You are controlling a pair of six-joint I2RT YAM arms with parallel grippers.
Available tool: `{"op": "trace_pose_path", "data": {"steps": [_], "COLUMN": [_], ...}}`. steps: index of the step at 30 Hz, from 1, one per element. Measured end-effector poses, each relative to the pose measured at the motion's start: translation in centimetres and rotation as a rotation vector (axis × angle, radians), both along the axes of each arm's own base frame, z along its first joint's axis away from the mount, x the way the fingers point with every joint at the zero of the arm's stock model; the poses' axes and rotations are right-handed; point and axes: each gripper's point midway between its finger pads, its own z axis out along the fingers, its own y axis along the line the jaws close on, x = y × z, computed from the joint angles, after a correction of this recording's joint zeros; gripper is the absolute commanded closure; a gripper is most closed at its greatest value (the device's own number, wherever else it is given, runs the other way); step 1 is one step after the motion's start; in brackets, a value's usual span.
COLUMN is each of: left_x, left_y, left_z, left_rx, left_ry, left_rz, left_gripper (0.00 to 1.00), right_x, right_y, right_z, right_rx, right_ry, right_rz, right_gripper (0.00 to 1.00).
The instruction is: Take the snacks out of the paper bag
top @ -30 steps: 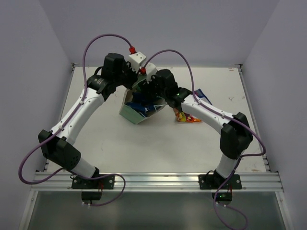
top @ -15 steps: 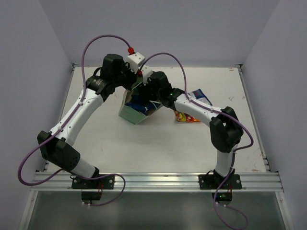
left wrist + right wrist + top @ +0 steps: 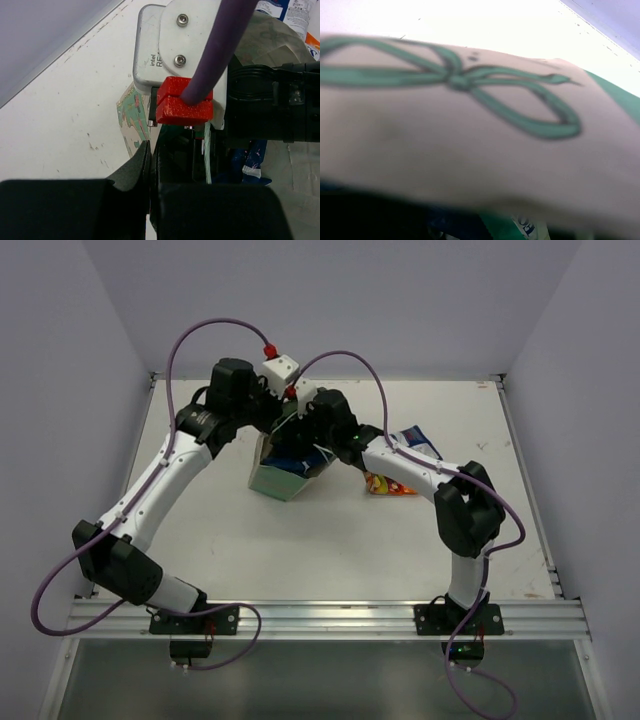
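**Stock on the surface, left to right: paper bag part-emptied, both wrists crowding its mouth**

- Left gripper [image 3: 151, 150]: fingers are sitting together, apparently pinching the far left rim of the paper bag; the wrist view shows a strip of printed paper running down into the seam between them.
- Paper bag [image 3: 270, 480]: mint outside, standing tilted at the middle of the surface [image 3: 300, 550], mouth facing the far side and holding blue snack packets [image 3: 293, 452].
- Right gripper [image 3: 305, 440]: reaching into the bag mouth. Its fingers are hidden from above, and its own camera is filled by the bag wall with its green bow print [image 3: 455, 80]; the fingers are apart.
- Orange-red-yellow snack packet [image 3: 388, 486]: lying out on the surface, just right of the bag.
- Blue-and-white snack packet [image 3: 418, 440]: lying out, beyond the right forearm.

Hazards, as judged:
- The thin rim may be tearing or slipping if the right arm pulls against the pinch.
- The right fingers, working blind, may be closing on the bag wall rather than on a packet.
- The two wrists, nearly touching, risk knocking together and toppling the bag.
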Motion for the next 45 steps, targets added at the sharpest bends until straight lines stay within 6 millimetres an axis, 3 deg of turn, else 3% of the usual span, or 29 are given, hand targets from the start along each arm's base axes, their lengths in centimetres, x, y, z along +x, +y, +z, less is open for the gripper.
{"op": "trace_pose_path", "data": {"steps": [5,6,7,8,11,13,22,30,33,40,45], "left_x": [-0.6,-0.7,-0.8,-1.0,-1.3,-1.6,-2.3,-2.3,-2.3,-2.0,-1.4], "left_y": [0.3,0.3,0.3,0.4,0.5,0.6,0.8,0.8,0.7,1.0,1.5], "left_z": [0.0,0.0,0.0,0.0,-0.1,-0.2,-0.7,-0.3,-0.3,-0.2,0.0], "left_rx": [-0.001,-0.002,-0.003,-0.003,-0.005,-0.006,-0.006,-0.014,-0.014,-0.012,-0.005], "left_ry": [-0.001,-0.002,-0.002,-0.001,-0.002,-0.002,0.005,-0.013,-0.013,-0.022,-0.039], "left_rz": [-0.001,-0.002,-0.003,-0.004,-0.006,-0.008,-0.012,-0.012,-0.012,0.007,0.046], "left_gripper": [1.00,1.00,1.00,1.00,1.00,1.00,1.00,1.00,1.00,1.00,1.00], "right_x": [0.1,0.2,0.3,0.5,1.0,1.3,0.1,-2.7,-3.4,-5.0,-5.6], "right_y": [-0.1,-0.2,-0.3,-0.6,-1.2,-1.5,-1.3,-1.7,-1.8,-2.4,-2.9], "right_z": [0.0,0.0,0.0,0.0,0.0,0.0,-0.6,0.5,2.7,10.1,12.8], "right_rx": [0.007,0.010,0.011,0.017,0.017,0.023,0.039,0.083,0.112,0.208,0.231], "right_ry": [0.006,0.009,0.010,0.015,0.016,0.022,0.057,0.098,0.077,-0.034,-0.076], "right_rz": [-0.006,-0.009,-0.012,-0.020,-0.032,-0.041,0.000,0.049,0.067,0.106,0.113], "right_gripper": [0.35,0.45,0.64,0.65,0.91,1.00,1.00,1.00,1.00,1.00,1.00]}}
